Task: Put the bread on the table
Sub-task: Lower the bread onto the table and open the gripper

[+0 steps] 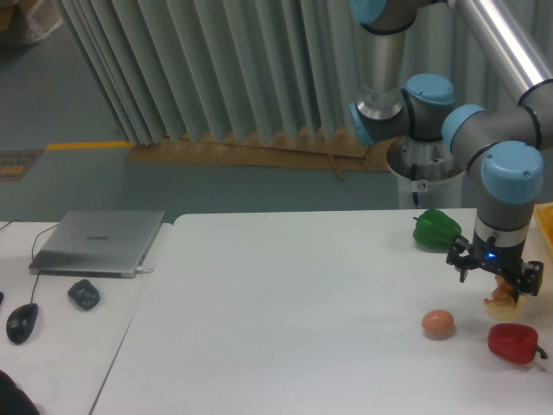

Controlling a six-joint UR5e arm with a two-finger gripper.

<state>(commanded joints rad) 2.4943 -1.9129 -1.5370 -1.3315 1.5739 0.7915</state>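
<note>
The bread (501,298), a small orange-brown bumpy roll, is by the fingertips of my gripper (499,290) at the right side of the white table (285,311). The gripper points down and is fully open, not holding the bread. The gripper's body hides the top of the bread, and whether the bread touches the table is unclear. The bread is just behind a red pepper and to the right of an egg.
A red pepper (514,342) lies just in front of the gripper, a tan egg (438,323) to its left, and a green pepper (436,229) behind. A yellow object (545,220) shows at the right edge. A side desk holds a laptop (98,242) and two mice.
</note>
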